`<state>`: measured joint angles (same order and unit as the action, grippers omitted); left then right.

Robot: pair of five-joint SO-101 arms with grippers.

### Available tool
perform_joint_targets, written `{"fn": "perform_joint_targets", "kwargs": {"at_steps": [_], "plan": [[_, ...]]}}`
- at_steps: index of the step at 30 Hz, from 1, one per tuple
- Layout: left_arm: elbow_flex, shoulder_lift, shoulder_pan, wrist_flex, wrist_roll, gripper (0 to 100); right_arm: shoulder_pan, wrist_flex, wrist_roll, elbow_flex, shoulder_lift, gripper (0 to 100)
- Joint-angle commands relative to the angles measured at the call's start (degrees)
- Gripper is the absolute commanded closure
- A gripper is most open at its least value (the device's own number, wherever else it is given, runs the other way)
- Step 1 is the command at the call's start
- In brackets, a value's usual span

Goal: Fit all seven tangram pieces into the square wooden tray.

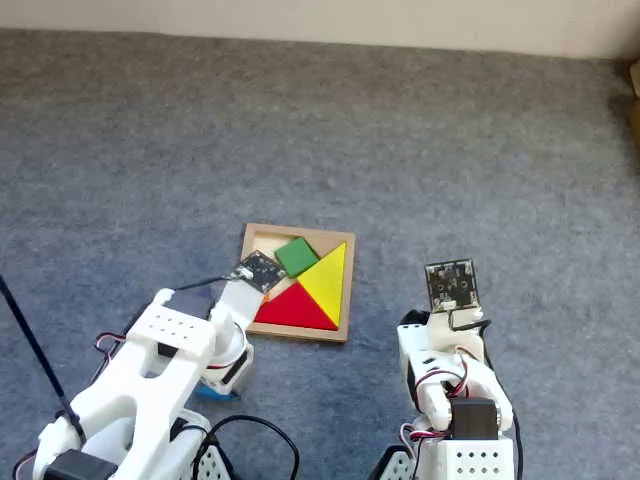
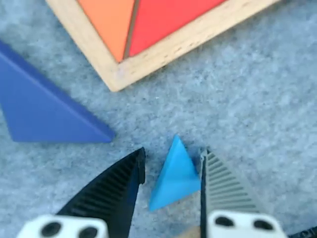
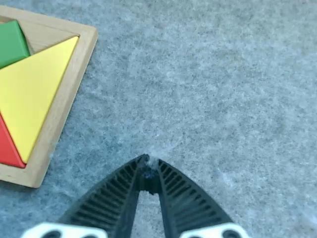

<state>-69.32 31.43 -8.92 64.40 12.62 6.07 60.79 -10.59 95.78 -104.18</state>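
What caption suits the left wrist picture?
Open left gripper straddles a light-blue triangle on carpet near a corner of the wooden tray.

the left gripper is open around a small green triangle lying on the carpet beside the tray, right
Not quite: the small triangle inside the open left gripper is light blue, not green, as the left wrist view shows. It does lie on the carpet beside the tray.

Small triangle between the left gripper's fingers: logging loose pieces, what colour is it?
The small triangle is light blue, clearest in the left wrist view.
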Motion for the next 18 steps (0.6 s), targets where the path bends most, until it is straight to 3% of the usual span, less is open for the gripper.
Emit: {"fn": "perform_joint_targets", "kwargs": {"at_steps": [1,6,13,18], "plan": [[0.40,0.84,2.24,-2.20,-0.44,88,-0.57,-0.22,0.09,5.85,-1.10,99.5],[4.35,0.84,11.74,-7.21,0.70,96,-0.57,-0.22,0.09,5.85,-1.10,99.5],[10.51,0.84,27.30,-7.21,19.34,96,-0.57,-0.22,0.09,5.85,-1.10,99.5],[17.10,0.84,38.64,-7.12,22.59,90,-0.57,-0.22,0.09,5.85,-1.10,99.5]]}}
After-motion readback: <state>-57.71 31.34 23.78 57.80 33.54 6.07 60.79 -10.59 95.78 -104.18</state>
